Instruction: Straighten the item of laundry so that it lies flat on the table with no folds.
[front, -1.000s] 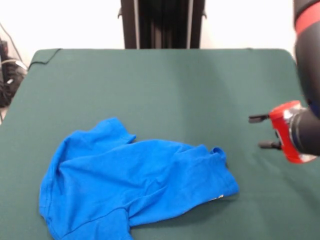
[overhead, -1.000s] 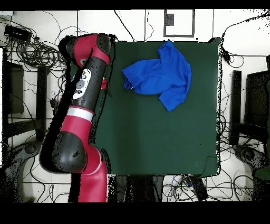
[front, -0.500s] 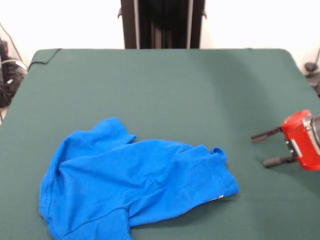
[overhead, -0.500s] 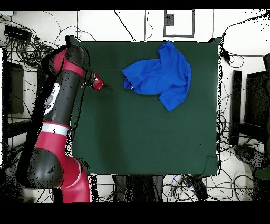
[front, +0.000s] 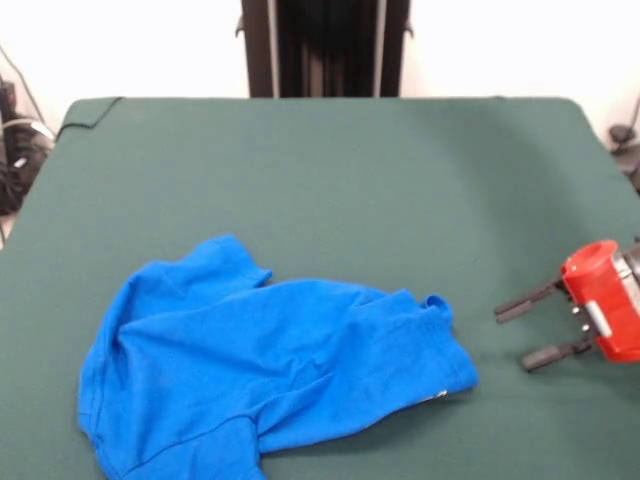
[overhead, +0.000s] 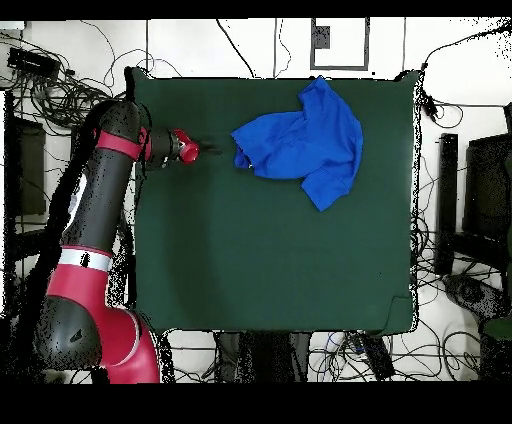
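From the front, the bright blue, soft cotton T-shirt (front: 265, 370) lies crumpled in rounded folds on the wide rectangular desk (front: 330, 170) covered in dark green felt; beside the shirt's hem, apart from it, hovers the red-bodied pincer (front: 522, 333), its two black fingers spread open and empty. From overhead, the shirt (overhead: 305, 140) sits bunched near the middle of the desk's top edge; the pincer (overhead: 205, 153) points at it, just beside.

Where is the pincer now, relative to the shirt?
In the front view the pincer is low over the table at the right edge, open and pointing at the crumpled shirt, not touching it.
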